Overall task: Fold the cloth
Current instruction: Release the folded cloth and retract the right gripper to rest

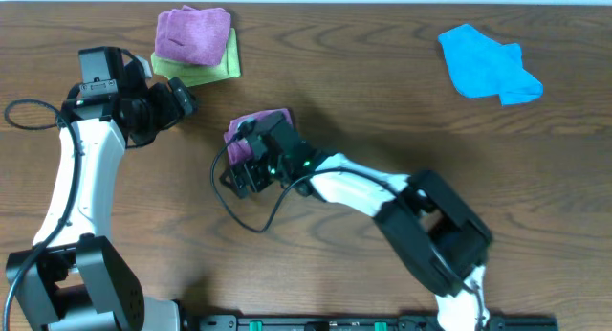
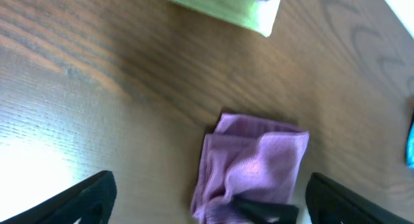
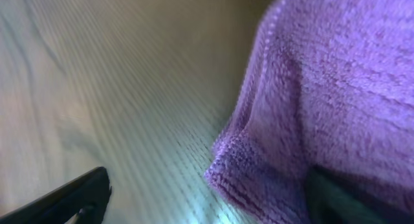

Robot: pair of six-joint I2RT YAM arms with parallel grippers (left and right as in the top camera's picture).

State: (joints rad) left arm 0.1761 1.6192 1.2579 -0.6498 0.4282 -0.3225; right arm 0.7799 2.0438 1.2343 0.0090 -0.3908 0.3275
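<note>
Cloth point(image 1: 270, 121): desk centre-left, a small rumpled square, partly under right tool point(image 1: 253, 157).
Right tool: spread, one finger at the cloth's edge, gripping nothing.
Left tool point(image 1: 185, 99): upper left, spread, empty.
Progress: apparently folded; flattening and withdrawal probably left.

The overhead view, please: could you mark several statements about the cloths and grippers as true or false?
1. The cloth lies on the table, apart from the green cloth. True.
2. The left gripper holds the cloth. False: it is open, empty and apart from it.
3. The blue cloth lies on the green cloth. False: a second purple cloth does.
4. The right gripper is at the cloth. True.
</note>
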